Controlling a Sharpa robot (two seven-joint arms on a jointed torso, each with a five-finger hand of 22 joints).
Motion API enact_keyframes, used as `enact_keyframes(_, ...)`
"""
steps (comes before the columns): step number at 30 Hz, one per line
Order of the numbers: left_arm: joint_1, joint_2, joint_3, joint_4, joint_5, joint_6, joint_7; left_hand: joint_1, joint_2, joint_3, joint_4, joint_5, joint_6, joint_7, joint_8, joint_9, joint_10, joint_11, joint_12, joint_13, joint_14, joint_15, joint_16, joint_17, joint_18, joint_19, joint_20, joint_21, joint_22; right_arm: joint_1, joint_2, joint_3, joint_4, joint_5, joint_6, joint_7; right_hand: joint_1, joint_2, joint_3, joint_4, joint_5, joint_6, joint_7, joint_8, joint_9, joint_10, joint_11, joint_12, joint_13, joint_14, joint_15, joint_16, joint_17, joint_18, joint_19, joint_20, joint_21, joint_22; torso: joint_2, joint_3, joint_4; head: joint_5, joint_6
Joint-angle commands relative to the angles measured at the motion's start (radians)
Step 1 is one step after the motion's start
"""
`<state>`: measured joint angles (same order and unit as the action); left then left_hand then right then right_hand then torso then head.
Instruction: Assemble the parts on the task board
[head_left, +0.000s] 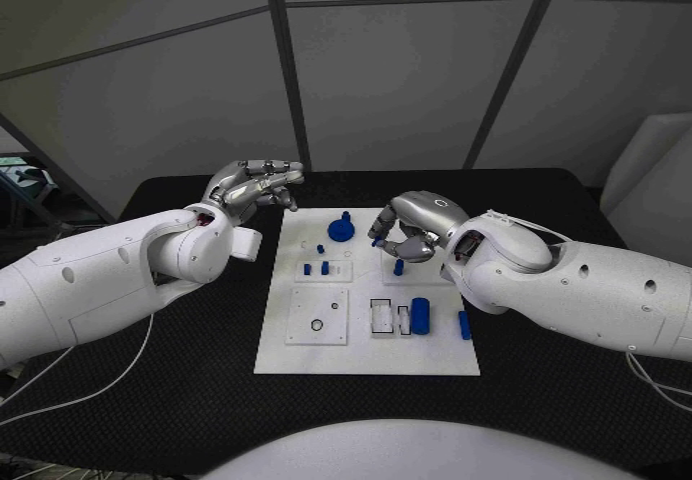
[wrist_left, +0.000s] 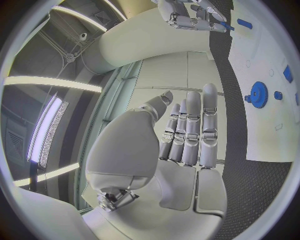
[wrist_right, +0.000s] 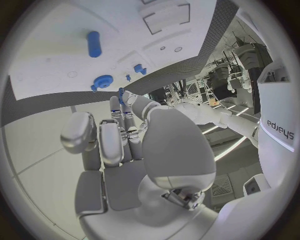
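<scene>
The white task board lies mid-table. At its far end stands a blue gear; two small blue pegs and another blue piece stand nearer. A blue cylinder lies by a framed slot, and a blue bar lies at the board's right edge. My right hand hovers over the board's far right, fingers curled, pinching a small blue peg at its fingertips. My left hand is raised off the board's far left corner, fingers straight and holding nothing. The gear lies between my hands.
A square plate on the board's near left carries a black ring. Black table surrounds the board on all sides. Grey wall panels stand behind the table's far edge.
</scene>
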<state>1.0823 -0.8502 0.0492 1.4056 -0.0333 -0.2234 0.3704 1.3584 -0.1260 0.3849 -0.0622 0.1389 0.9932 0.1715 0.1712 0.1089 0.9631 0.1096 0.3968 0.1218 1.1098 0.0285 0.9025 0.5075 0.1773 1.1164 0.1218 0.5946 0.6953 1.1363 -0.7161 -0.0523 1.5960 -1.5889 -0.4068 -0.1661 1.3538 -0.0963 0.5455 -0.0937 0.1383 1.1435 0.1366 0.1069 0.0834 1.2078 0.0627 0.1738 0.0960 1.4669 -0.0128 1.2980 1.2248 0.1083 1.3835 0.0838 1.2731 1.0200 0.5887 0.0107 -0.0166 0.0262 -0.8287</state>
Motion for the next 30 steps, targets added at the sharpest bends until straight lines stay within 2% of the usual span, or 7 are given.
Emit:
enact_keyframes(1,0.002,0.009,0.001,-0.004,0.012,0.002,0.020,0.002,0.008,-0.006,-0.001,0.004,-0.007,-0.002,0.004,-0.001,-0.009,0.003,-0.007,-0.002,-0.008,0.002,-0.004,-0.002,0.004,-0.007,0.000,-0.006,-0.001,-0.004,0.036,0.000,-0.013,0.043,0.003,0.042,-0.008,0.000,0.003,-0.002,0.003,0.004,0.000,0.000,0.001,0.006,0.000,0.002,-0.001,0.045,-0.008,0.004,0.000,-0.010,0.005,0.000,0.006,-0.001,0.000,-0.0016,0.0030,0.022,-0.008)
enact_keyframes(4,0.002,0.018,0.001,-0.011,0.013,0.003,0.021,0.002,0.008,-0.006,-0.001,0.004,-0.007,-0.002,0.004,-0.001,-0.009,0.003,-0.007,-0.002,-0.008,0.002,-0.004,-0.002,0.004,-0.007,0.000,-0.006,-0.001,-0.020,0.068,-0.003,-0.025,0.045,0.020,0.050,-0.009,0.000,0.003,-0.002,0.004,0.003,0.000,0.000,0.001,0.006,0.001,0.002,-0.001,0.045,-0.008,0.003,-0.002,-0.010,0.005,0.000,0.005,-0.002,0.001,-0.0005,0.0035,0.043,-0.013)
enact_keyframes(7,0.003,0.028,0.001,-0.021,0.014,0.002,0.021,0.003,0.008,-0.006,-0.001,0.004,-0.007,-0.002,0.004,-0.001,-0.009,0.003,-0.007,-0.002,-0.009,0.002,-0.004,-0.002,0.004,-0.007,0.000,-0.006,-0.001,-0.040,0.098,-0.010,-0.036,0.041,0.040,0.056,-0.009,-0.001,0.003,-0.003,0.005,0.003,0.001,-0.001,0.000,0.005,0.001,0.001,-0.002,0.044,-0.008,0.002,-0.003,-0.010,0.005,-0.001,0.005,-0.002,0.000,-0.0002,-0.0011,0.067,-0.019)
enact_keyframes(11,0.004,0.038,0.001,-0.035,0.021,0.000,0.023,0.003,0.008,-0.006,-0.001,0.004,-0.007,-0.002,0.004,-0.001,-0.009,0.003,-0.007,-0.002,-0.009,0.002,-0.004,-0.002,0.004,-0.007,0.000,-0.006,-0.001,-0.056,0.133,-0.036,-0.050,0.028,0.067,0.060,-0.008,0.000,0.004,-0.003,0.007,0.002,0.001,-0.002,0.000,0.004,0.001,0.000,-0.002,0.044,-0.008,0.003,-0.002,-0.010,0.005,-0.001,0.006,-0.001,0.001,0.0003,-0.0021,0.085,-0.025)
enact_keyframes(15,0.005,0.044,0.002,-0.043,0.025,-0.002,0.023,0.003,0.009,-0.006,-0.001,0.004,-0.006,-0.002,0.004,-0.001,-0.010,0.003,-0.007,-0.002,-0.009,0.003,-0.004,-0.002,0.004,-0.007,0.001,-0.007,-0.001,-0.065,0.157,-0.050,-0.066,0.015,0.093,0.057,-0.009,0.000,0.003,-0.003,0.008,0.001,0.002,-0.002,0.000,0.004,0.002,-0.001,-0.003,0.044,-0.008,0.003,-0.003,-0.010,0.004,-0.001,0.006,-0.002,0.001,0.0000,-0.0011,0.100,-0.034)
enact_keyframes(22,0.006,0.048,0.002,-0.049,0.027,-0.003,0.023,0.000,0.010,-0.009,0.001,0.004,-0.007,-0.001,0.005,-0.001,-0.011,0.004,-0.006,-0.002,-0.010,0.003,-0.004,-0.003,0.004,-0.008,0.001,-0.007,-0.002,-0.071,0.177,-0.057,-0.084,0.002,0.116,0.049,-0.012,-0.001,0.001,-0.002,0.010,0.000,0.003,-0.003,0.000,0.003,0.003,-0.001,-0.003,0.044,-0.007,0.004,-0.002,-0.010,0.004,-0.002,0.007,0.000,0.000,0.0004,-0.0020,0.129,-0.044)
enact_keyframes(30,0.007,0.052,0.002,-0.052,0.027,-0.001,0.022,-0.001,0.011,-0.010,0.002,0.004,-0.009,0.000,0.005,-0.002,-0.013,0.004,-0.005,-0.003,-0.010,0.004,-0.003,-0.003,0.004,-0.008,0.002,-0.007,-0.002,-0.072,0.188,-0.059,-0.086,-0.020,0.140,0.035,-0.013,-0.001,0.000,-0.002,0.010,0.000,0.003,-0.004,0.000,0.003,0.003,-0.002,-0.004,0.044,-0.007,0.004,-0.002,-0.010,0.004,-0.002,0.007,0.000,-0.001,0.0008,-0.0029,0.141,-0.044)
